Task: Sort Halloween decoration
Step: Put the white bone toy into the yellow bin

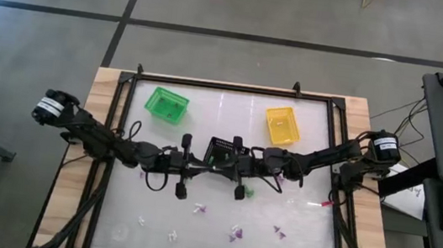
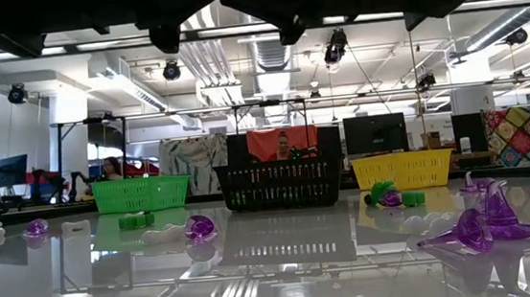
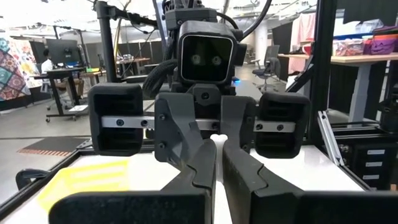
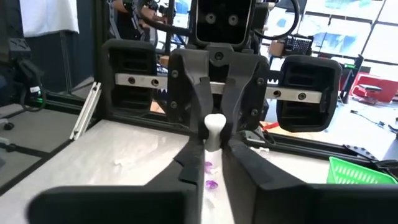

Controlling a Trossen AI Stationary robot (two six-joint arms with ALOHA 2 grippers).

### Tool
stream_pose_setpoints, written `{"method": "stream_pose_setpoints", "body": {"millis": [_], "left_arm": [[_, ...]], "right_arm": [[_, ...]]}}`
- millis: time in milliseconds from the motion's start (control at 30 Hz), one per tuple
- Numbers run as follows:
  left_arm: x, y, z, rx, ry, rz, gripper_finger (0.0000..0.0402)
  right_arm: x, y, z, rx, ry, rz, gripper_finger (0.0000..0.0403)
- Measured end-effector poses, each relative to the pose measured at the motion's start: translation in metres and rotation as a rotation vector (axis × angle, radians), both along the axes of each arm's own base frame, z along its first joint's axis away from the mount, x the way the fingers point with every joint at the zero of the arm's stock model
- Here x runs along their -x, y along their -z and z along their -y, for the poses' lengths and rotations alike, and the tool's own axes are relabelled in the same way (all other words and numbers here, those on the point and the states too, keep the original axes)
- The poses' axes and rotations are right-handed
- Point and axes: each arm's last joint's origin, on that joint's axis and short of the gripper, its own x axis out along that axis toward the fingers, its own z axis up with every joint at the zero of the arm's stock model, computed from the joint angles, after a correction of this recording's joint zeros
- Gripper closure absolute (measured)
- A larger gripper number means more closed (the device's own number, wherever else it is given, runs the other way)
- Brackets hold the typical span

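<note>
A small white trinket with a rounded end hangs high over the table's middle, near the black basket. My left gripper and my right gripper meet tip to tip there, both level and the right one shut on it. In the left wrist view only a white speck of the trinket shows between the right gripper's fingers. Other purple, white and green trinkets lie scattered on the near half of the white table top. My left gripper is shut at the trinket's rounded end, not holding it. The fingers come level from the table's left. The trinket is lifted clear of the table. My right gripper closes its two fingers on the trinket's other end. They come level from the table's right, in line with the left gripper's fingers. How far back the piece reaches does not show.
A green basket stands at the far left and a yellow basket at the far right, with the black one between them. A purple witch-hat trinket lies near the front right. A dark frame rims the table.
</note>
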Motion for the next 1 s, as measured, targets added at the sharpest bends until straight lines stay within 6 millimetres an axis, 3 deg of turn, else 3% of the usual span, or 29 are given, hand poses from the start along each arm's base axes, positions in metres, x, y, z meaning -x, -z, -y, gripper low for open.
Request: {"method": "stream_pose_setpoints", "body": {"millis": [100,333,733,1000], "left_arm": [[0.0001,0.0006,0.0002,0.001,0.001,-0.006,0.0401],[0.0002,0.0011,0.0002,0.007,0.002,-0.010,0.0396],[0.0002,0.0016,-0.0005,0.006,-0.005,-0.019,0.0306],[0.0014,-0.0009,-0.0006,0.010,0.000,-0.011,0.0283]], "right_arm": [[0.0002,0.0006,-0.0001,0.010,-0.001,-0.001,0.0388],[0.0002,0.0005,-0.0001,0.009,0.000,0.000,0.0393],[0.0002,0.0014,0.0000,-0.019,-0.002,-0.014,0.0395],[0.0000,0.0010,0.0000,-0.020,0.001,-0.011,0.0395]]}}
